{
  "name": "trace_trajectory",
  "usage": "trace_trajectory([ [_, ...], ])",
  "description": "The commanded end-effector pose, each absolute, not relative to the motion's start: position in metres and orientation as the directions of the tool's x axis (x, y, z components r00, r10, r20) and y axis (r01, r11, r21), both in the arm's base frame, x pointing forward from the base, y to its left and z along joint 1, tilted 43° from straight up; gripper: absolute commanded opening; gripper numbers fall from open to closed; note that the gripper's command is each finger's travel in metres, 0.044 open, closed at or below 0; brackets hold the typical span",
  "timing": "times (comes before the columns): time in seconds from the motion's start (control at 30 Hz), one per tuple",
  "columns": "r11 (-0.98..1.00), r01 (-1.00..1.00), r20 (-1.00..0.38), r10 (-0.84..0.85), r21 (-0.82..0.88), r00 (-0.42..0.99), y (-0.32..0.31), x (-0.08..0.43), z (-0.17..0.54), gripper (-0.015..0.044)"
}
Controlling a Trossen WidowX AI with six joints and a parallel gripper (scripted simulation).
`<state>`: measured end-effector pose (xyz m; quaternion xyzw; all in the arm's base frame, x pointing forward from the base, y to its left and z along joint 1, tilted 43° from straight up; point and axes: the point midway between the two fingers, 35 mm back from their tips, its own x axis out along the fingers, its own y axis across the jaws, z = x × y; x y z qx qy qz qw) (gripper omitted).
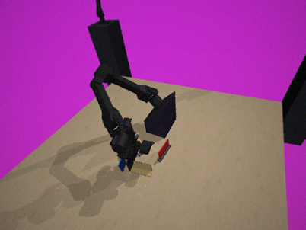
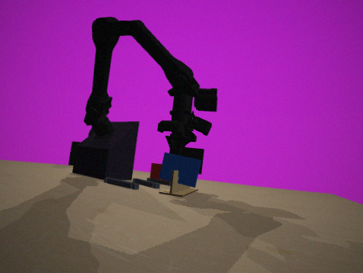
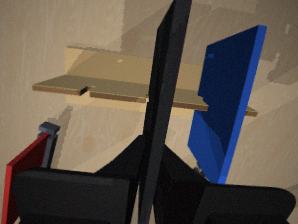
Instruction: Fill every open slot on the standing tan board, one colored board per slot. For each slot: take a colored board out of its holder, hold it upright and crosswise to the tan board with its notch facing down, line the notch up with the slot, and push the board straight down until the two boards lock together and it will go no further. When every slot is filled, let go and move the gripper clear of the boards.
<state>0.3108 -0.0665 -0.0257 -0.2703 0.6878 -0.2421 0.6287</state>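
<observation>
Blue board [image 1: 121,165] [image 2: 181,169] [image 3: 232,95]: slotted across tan board [image 1: 142,166] [image 2: 175,182] [image 3: 120,95], tilted. Black board [image 1: 130,164] [image 2: 197,154] [image 3: 162,85]: pinched in gripper [image 1: 131,159] [image 2: 182,149] [image 3: 147,141], above middle slot, seating apparently pending. Red board [image 1: 163,149] [image 2: 155,171] [image 3: 20,170]: in holder [image 1: 165,155] [image 3: 48,145], left to do.

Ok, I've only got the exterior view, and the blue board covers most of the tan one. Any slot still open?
Observer: Yes, the wrist view shows an open slot in the tan board, toward the red board's side.

Operator: And where's the black board across its length?

Observer: The gripper holds the black board crosswise, between that open slot and the blue board. Whether it's fully seated, I can't tell.
</observation>
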Motion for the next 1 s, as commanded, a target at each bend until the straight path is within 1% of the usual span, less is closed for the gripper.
trace_trajectory([
  [0.0,0.734,-0.076,-0.731,-0.679,-0.675,-0.066,-0.0688,0.3089,-0.0282,0.0000],
  [0.97,0.734,-0.076,-0.731,-0.679,-0.675,-0.066,-0.0771,0.3073,-0.0382,0.0000],
])
